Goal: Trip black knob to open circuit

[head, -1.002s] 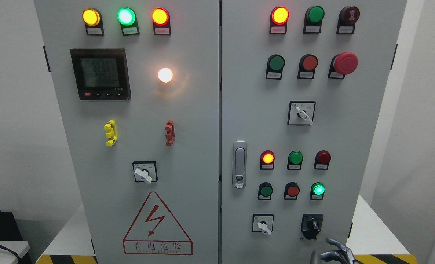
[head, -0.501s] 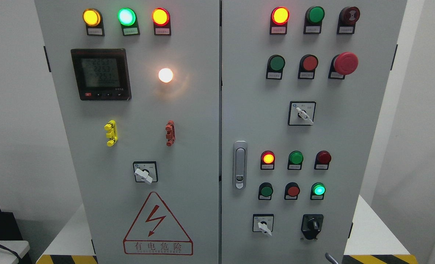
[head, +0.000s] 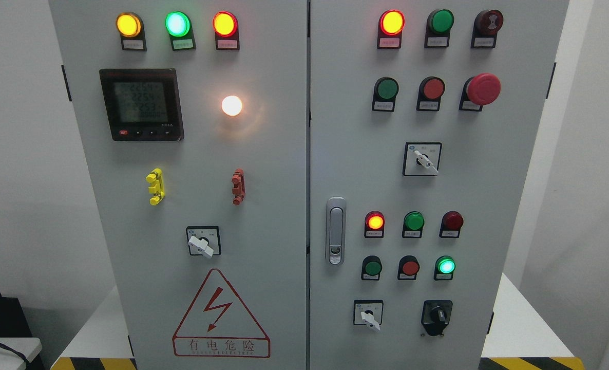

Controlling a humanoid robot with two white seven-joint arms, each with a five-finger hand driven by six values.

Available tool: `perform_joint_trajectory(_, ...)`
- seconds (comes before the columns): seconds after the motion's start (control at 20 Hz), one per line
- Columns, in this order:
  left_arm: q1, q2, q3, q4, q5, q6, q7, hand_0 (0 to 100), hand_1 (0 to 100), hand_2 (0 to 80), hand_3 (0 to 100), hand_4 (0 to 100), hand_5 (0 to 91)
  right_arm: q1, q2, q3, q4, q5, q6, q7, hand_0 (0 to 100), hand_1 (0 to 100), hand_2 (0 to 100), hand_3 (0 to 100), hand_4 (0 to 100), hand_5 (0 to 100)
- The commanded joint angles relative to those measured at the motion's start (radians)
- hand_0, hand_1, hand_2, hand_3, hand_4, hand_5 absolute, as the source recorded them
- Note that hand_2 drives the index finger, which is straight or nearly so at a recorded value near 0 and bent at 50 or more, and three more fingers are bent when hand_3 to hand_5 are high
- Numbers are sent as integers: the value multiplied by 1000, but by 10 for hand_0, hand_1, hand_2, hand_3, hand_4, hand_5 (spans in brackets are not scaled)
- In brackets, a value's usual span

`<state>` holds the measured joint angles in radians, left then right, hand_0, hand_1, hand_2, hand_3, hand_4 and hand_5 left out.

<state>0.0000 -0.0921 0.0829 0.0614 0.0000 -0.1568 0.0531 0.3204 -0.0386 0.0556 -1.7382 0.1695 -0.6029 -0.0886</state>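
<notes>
The black knob [head: 437, 315] sits on a black square plate at the lower right of the grey control cabinet's right door [head: 463, 180]. Its handle stands roughly upright. A green lamp [head: 445, 266] glows just above it. No robot hand shows in the head view.
A white rotary switch [head: 369, 315] is left of the black knob, another [head: 424, 160] is higher up, and a third [head: 202, 243] is on the left door. A red mushroom button [head: 482, 88] sticks out at upper right. A door handle [head: 336, 230] is at the centre.
The right hand, seen a second ago at the bottom edge below the black knob, has dropped out of view. The panel looks unchanged.
</notes>
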Motion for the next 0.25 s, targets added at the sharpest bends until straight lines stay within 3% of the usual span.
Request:
perform_joint_trajectory(0.0, -8, 0, 0, 0, -32, 0, 1, 120, 389, 0, 0, 0, 0, 60, -46, 0, -69, -27, -6, 9, 0, 130, 0, 118, 183, 198)
perform_joint_trajectory(0.2, -8, 0, 0, 0, -32, 0, 1, 120, 389, 0, 0, 0, 0, 62, -46, -2, -69, -41, -2, 33, 0, 127, 0, 124, 189, 199)
